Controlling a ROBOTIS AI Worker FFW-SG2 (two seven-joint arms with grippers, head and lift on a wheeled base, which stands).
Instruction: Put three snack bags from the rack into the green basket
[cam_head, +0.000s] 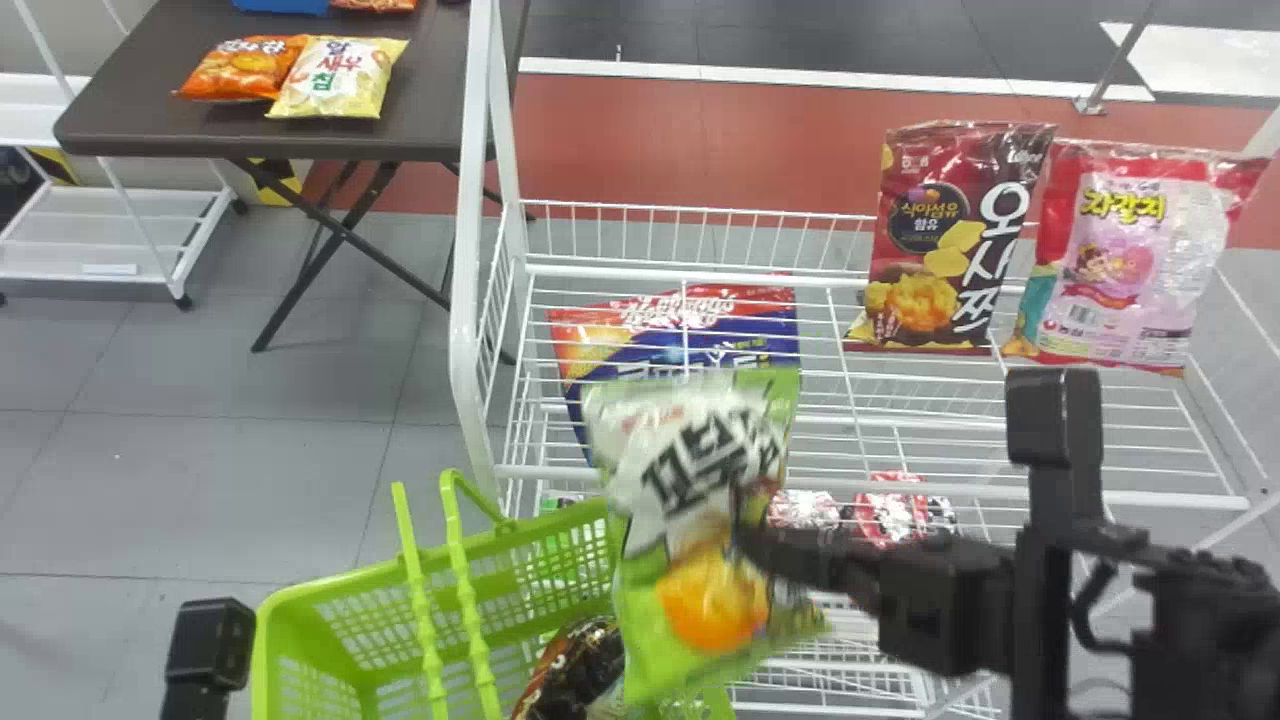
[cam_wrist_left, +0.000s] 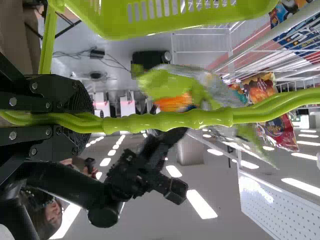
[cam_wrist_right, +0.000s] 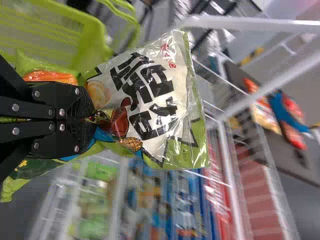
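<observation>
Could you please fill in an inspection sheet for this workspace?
Surface: white wire rack.
Job's things: green basket with dark bag inside; green-and-white bag held; blue-and-red bag, dark red bag and pink bag on rack.
Clutter: orange bag and yellow bag on dark table.
Tools: left tool shut on basket's handles; right tool shut on green-and-white bag.
Cables: corded black box, farther off.
Surroundings: grey floor, red strip.

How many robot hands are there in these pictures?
2. The left gripper holds the green basket's handles; the right gripper holds a green-and-white snack bag by its middle.
</observation>
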